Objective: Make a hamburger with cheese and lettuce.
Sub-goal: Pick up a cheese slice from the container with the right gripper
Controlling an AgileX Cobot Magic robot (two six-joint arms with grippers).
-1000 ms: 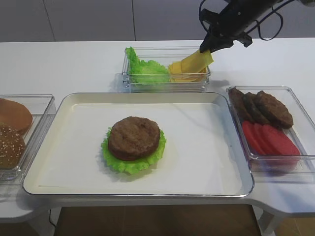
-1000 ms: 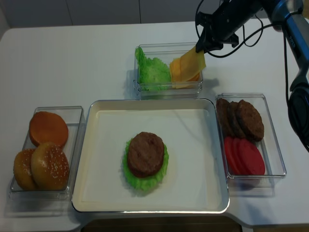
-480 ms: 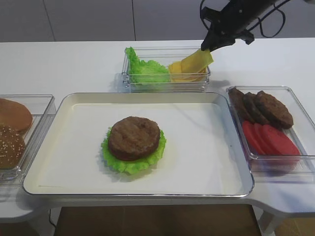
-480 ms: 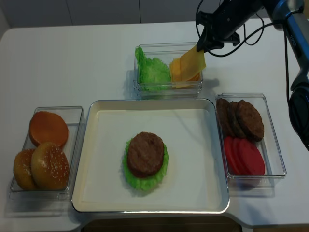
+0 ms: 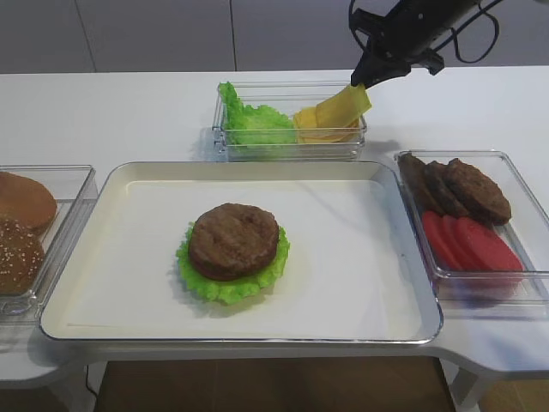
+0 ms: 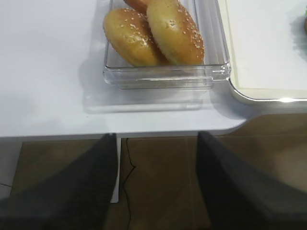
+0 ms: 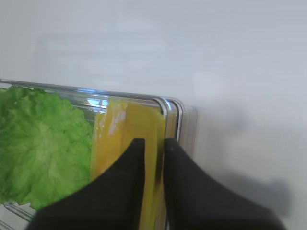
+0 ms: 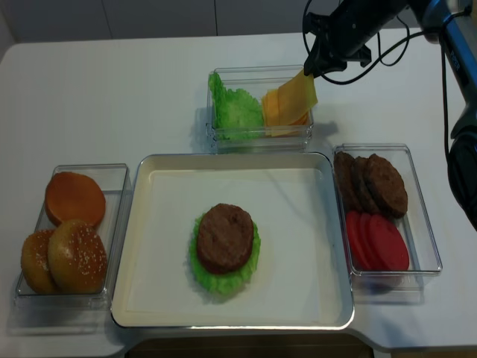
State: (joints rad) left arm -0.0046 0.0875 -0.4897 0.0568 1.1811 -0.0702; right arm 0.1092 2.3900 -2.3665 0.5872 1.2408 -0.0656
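The hamburger [image 5: 233, 241], a brown patty on a frilly green lettuce leaf [image 5: 225, 287], lies mid-tray on the cream tray [image 5: 360, 283]; it also shows in the second high view [image 8: 224, 239]. My right gripper [image 5: 360, 81] is shut on a yellow cheese slice [image 5: 343, 104] and holds it tilted above the clear back bin [image 5: 287, 150]. In the right wrist view the black fingers [image 7: 129, 182] pinch the cheese [image 7: 125, 125] edge-on. More cheese slices [image 8: 279, 112] lie in the bin. My left gripper [image 6: 156, 191] is open over the table's front left edge.
A bulkier bunch of lettuce [image 5: 249, 120] fills the back bin's left half. A right bin [image 5: 510, 283] holds bare patties [image 5: 467, 189] and tomato slices [image 5: 472, 245]. A left bin [image 8: 119, 175] holds buns [image 8: 71, 250].
My right gripper has lifted the cheese slice slightly higher out of the back bin. The rest has not moved.
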